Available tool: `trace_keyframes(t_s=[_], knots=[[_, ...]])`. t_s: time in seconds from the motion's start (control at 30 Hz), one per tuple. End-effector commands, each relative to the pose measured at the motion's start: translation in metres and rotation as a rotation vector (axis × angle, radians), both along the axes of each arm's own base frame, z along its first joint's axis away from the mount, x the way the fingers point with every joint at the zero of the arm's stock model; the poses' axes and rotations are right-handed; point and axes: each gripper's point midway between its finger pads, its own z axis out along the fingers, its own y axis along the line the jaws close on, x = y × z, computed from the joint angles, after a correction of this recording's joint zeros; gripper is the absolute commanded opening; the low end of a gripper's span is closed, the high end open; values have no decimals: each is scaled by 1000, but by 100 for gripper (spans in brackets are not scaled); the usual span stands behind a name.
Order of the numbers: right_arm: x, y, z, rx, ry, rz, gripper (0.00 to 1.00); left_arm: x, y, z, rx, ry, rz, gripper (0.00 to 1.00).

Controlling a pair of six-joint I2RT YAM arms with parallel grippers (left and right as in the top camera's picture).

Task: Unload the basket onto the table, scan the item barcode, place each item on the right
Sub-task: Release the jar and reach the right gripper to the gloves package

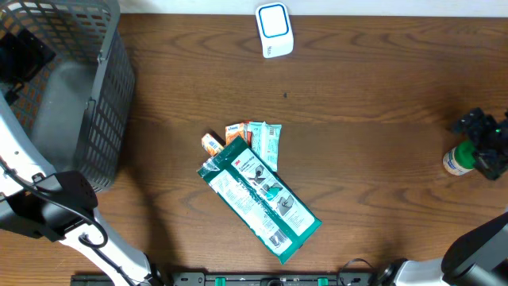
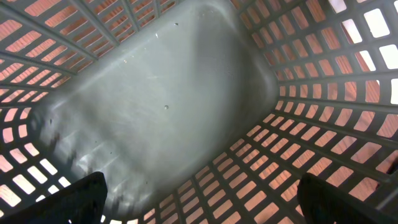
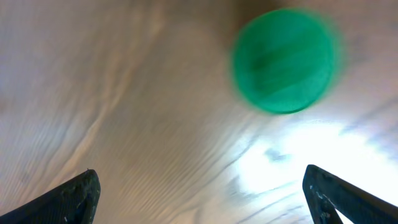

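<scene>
Nothing is being scanned at this moment, as I judge it. The left jaws stand wide apart and empty inside the basket (image 1: 103, 119) at the upper left of the overhead frame; its floor looks bare. The right jaws are also apart and hold nothing, above the green-capped bottle (image 1: 458, 159) at the right edge. The scanner (image 1: 275, 30) sits at the top centre with no item before it. The large green packet (image 1: 258, 202) and the small packets (image 1: 250, 139) lie mid-desk (image 1: 373, 79). Whether any was scanned cannot be told; grasping one and presenting its barcode seems left.
</scene>
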Motion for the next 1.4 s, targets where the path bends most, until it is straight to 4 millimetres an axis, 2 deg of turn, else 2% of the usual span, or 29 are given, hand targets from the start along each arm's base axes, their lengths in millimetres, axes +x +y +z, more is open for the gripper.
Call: trace_keyframes(t_s=[0.0,0.07,0.3,0.43,0.6,0.7,0.77,0.87,0.9,1.0,1.07,1.23,1.37], knots=[[23,60,13,103,-103,268,97,-2,-4,15,9,-38,-4,98],[29,88,12,120,-115,380,91,-2,-4,15,8,-37,-4,98],[31,184,-2,116,-96,753,81,-2,-4,15,9,-37,-4,98],[24,245,-9,99,-126,1026,81,-2,-4,15,9,-37,-4,98],[-15,335,-6,222,-307,1518,88,-2,-4,15,9,-37,-4,98],[-33,365,-7,265,-364,1658,86,-2,-4,15,9,-38,-4,98],[-44,384,-16,272,-382,1724,85,-2,-4,15,9,-37,-4,98],[-51,395,-30,233,-378,1779,84,-2,-4,15,9,-38,-4,98],[-50,395,-37,192,-360,1775,91,-2,-4,15,9,-38,-4,98],[-46,388,-55,96,-284,1722,95,-2,-4,15,9,-37,-4,98],[-51,391,-61,105,-272,1716,99,-2,-4,15,8,-37,-4,98],[-61,389,-77,112,-258,1725,90,-2,-4,15,9,-37,-4,98],[-67,395,-84,163,-287,1712,87,-2,-4,15,9,-37,-4,98]])
